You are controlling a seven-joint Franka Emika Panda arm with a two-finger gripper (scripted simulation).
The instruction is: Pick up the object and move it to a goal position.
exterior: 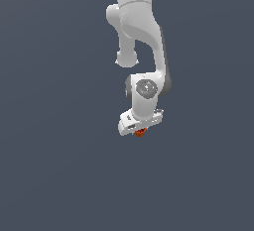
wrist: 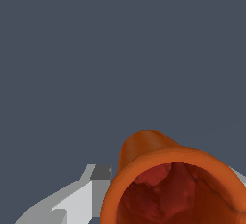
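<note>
A: Item one, the arm (exterior: 141, 36): which step is entered?

B: Carry stage, by my reading. Its gripper (exterior: 140, 132) is clamped on the cup, lifted clear of the grey ground.

A: Item two, the cup (wrist: 175, 184)?

B: Orange-red, tapered, held between the fingers (wrist: 72, 201), mouth toward the wrist camera. Contents: none seen, only a darker hollow. Next: keep the hold and travel to the goal, which is not visible.

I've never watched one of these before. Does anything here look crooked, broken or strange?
Nothing looks damaged or spilled. The small orange-red cup sits at the white gripper, which seems to be holding it. In the wrist view its open mouth faces the camera. The finger beside it looks intact.
</note>
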